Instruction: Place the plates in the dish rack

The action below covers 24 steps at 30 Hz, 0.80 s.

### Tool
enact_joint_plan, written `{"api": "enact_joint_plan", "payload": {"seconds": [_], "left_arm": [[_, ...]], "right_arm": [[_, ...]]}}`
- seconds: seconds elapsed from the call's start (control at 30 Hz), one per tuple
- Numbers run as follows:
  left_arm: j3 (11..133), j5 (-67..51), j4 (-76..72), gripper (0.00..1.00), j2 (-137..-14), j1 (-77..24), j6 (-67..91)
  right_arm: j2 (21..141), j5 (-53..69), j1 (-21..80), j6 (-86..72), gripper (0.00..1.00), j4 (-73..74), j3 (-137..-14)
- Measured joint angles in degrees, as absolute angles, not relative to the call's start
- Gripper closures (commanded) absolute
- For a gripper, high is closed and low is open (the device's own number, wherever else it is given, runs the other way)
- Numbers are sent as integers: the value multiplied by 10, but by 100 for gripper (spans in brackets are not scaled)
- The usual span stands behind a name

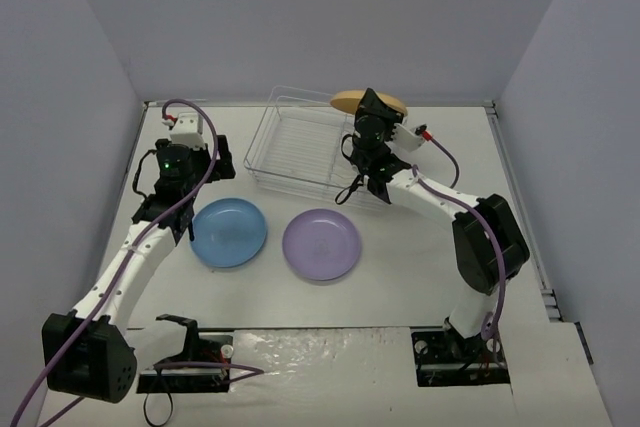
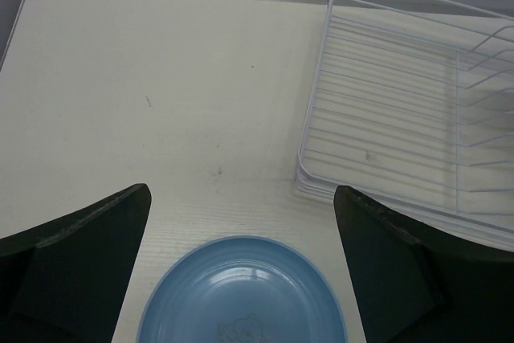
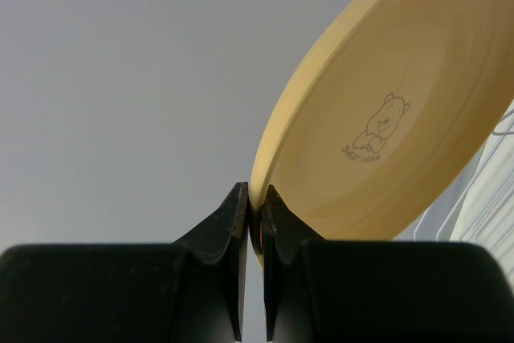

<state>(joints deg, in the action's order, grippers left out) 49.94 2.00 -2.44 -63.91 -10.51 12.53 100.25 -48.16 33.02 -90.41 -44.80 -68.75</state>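
Yellow plate (image 1: 345, 102) half behind rt arm (image 1: 432, 197)

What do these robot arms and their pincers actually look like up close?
The left arm and right arm are slim white tubes linked by chunky black joints, each trailed by a purple cable. The left wrist carries a small green light; the right a red fitting. The left gripper and right gripper each end in two black wedge-shaped fingers.
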Motion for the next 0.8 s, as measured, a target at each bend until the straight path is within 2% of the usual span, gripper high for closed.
{"api": "enact_joint_plan", "payload": {"seconds": [0.8], "left_arm": [[499, 20, -28, 3, -632, -96, 138]], "right_arm": [[1102, -427, 297, -919, 100, -447, -761]]}}
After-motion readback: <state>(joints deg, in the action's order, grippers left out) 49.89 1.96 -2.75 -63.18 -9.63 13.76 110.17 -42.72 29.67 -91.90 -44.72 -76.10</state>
